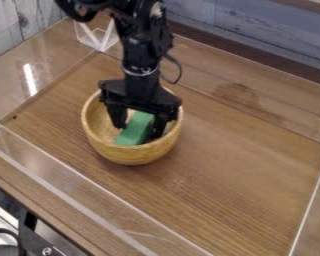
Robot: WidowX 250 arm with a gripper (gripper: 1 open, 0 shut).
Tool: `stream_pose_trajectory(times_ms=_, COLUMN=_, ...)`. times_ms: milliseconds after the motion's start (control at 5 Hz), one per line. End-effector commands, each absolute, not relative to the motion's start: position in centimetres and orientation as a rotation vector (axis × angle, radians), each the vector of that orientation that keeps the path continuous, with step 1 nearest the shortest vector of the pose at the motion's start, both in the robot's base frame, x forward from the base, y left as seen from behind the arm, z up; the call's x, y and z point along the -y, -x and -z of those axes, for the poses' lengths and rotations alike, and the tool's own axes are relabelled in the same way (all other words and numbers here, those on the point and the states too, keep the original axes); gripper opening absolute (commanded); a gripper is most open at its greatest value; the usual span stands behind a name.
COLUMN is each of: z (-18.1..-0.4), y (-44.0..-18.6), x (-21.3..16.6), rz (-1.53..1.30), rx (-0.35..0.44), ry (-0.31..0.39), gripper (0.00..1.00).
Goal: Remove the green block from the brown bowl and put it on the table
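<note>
The black gripper (139, 124) pointed straight down into the brown bowl (101, 138), and its two fingers (113, 113) were spread wide apart, not pinching anything. The green block (136, 127) lay inside the bowl right between those fingers, leaning up against the bowl's wall, and I could not tell if the fingers touched it. The bowl sat on the dark wood table (230, 170) right under the gripper, and clear plastic walls (43, 200) stood along the table's edges, well away from the gripper.
</note>
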State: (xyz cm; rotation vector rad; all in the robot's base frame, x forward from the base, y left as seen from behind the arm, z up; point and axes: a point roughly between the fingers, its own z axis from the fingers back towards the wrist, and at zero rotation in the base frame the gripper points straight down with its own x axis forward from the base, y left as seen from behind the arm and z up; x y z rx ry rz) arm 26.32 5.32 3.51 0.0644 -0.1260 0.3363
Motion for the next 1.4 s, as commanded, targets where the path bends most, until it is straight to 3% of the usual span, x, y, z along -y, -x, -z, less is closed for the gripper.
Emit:
stream_pose_trajectory(times_ms=0, z=-4.2, y=-26.2, x=-5.2, rz=-0.325, rx=0.151, ry=-0.057, gripper=1.00)
stream_pose_trajectory(times_ms=400, z=-3.9, y=-26.5, x=-4.5, rz=-0.309, rx=0.149, ry=-0.048, gripper=1.00)
stream_pose_trajectory(times_ms=1200, z=-1.6, y=-27.8, x=-5.7, rz=-0.420, rx=0.128, ry=-0.079, gripper=1.00)
